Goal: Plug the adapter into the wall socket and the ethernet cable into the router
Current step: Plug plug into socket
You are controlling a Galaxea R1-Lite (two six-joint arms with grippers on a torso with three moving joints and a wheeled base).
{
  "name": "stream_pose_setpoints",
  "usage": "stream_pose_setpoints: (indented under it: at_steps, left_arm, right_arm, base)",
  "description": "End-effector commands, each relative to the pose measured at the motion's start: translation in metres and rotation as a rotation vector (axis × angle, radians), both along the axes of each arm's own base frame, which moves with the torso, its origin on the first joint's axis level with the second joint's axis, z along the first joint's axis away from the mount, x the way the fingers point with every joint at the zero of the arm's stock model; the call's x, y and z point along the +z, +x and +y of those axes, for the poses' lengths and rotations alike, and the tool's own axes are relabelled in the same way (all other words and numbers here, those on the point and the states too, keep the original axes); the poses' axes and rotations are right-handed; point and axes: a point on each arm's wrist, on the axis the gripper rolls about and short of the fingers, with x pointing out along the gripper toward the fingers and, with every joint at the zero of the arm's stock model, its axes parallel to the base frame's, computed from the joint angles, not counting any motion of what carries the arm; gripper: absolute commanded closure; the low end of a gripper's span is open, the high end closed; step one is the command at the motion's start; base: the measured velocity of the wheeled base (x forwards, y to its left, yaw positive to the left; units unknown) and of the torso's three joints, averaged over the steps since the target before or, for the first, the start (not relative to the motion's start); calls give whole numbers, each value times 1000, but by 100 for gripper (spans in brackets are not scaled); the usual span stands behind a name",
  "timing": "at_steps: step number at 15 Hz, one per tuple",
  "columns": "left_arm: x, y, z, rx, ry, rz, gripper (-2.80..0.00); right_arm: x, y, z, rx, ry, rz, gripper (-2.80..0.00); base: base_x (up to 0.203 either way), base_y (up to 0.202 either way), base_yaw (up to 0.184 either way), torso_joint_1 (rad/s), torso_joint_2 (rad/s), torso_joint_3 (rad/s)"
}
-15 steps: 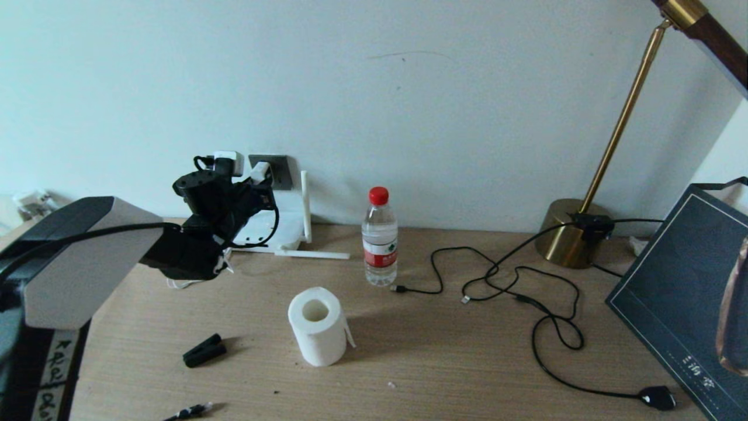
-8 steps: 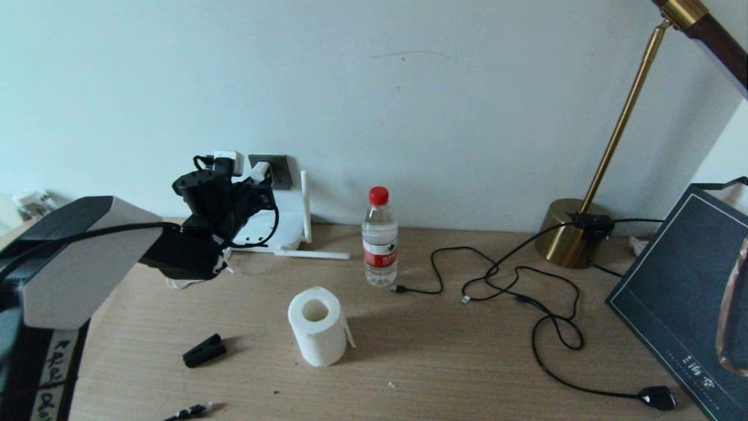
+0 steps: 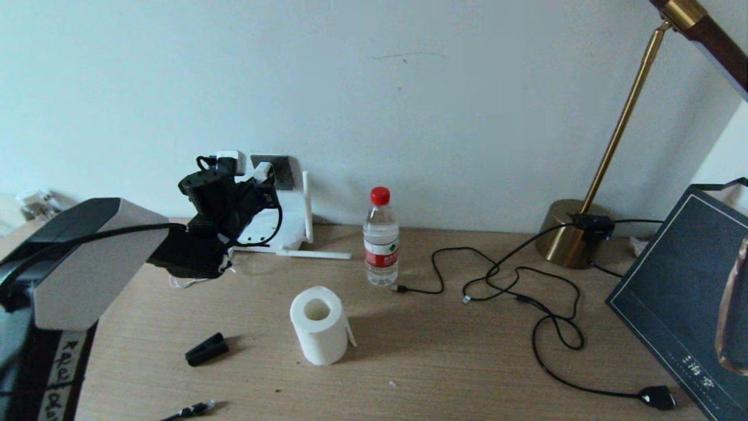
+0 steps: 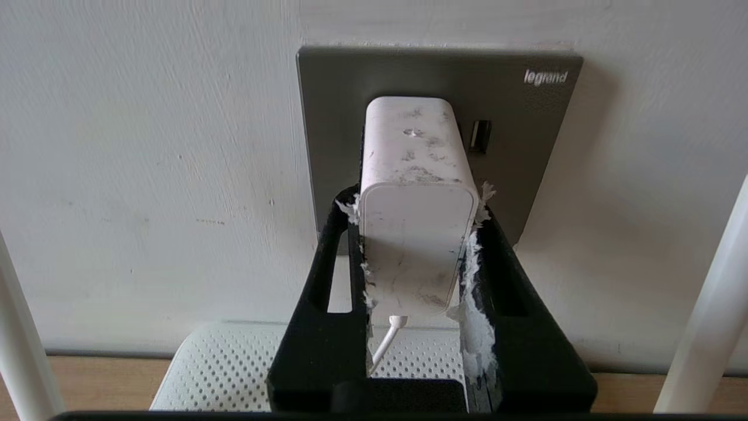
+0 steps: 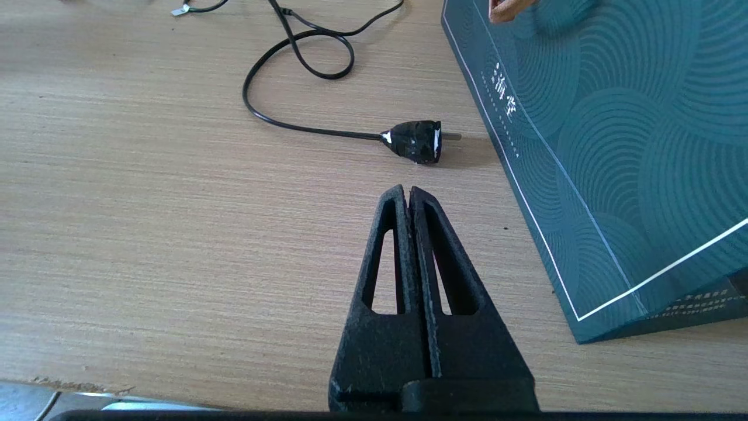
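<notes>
A: Where does the adapter (image 4: 416,204) stand right now?

B: Clamped between the jaws of the left gripper (image 4: 415,202), front face up against the wall socket (image 4: 526,140). From the left wrist view its nose looks pressed to the dark plate, but I cannot tell whether the pins are fully home.

A: So the step in hand is the push-in?

B: I'd judge so. To do it well, keep the adapter square to the plate and drive straight along the pin axis; any tilt would jam the pins at the holes. The pads grip only its rear half, so a firm, steady press is better than a jab, or it may slide back in the jaws.

A: And the thin white cord?

B: It hangs from the rear of the adapter, down between the fingers. It should stay slack.

A: The router (image 4: 234,368)?

B: Right below the socket on the surface (image 3: 456,351), leaning at the wall, antennas either side. The left gripper should release and back away level, so it doesn't knock it.

A: The other arm?

B: The right gripper (image 5: 408,193) hovers low over the surface, jaws clenched on nothing, near a black plug (image 5: 416,141).
</notes>
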Motion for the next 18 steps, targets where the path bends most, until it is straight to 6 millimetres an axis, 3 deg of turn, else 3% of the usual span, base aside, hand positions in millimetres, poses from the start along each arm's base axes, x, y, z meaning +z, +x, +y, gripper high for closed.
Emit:
stream_pose_setpoints:
  at_steps: [1, 18]
  left_arm:
    - [-4, 5, -1, -1, 0, -12, 0]
    - [-6, 12, -2, -4, -4, -40, 0]
  right_arm:
    - [0, 0, 0, 0, -1, 1, 0]
    - [0, 0, 0, 0, 0, 1, 0]
  base:
    - [0, 0, 0, 0, 0, 0]
    - [0, 0, 0, 0, 0, 0]
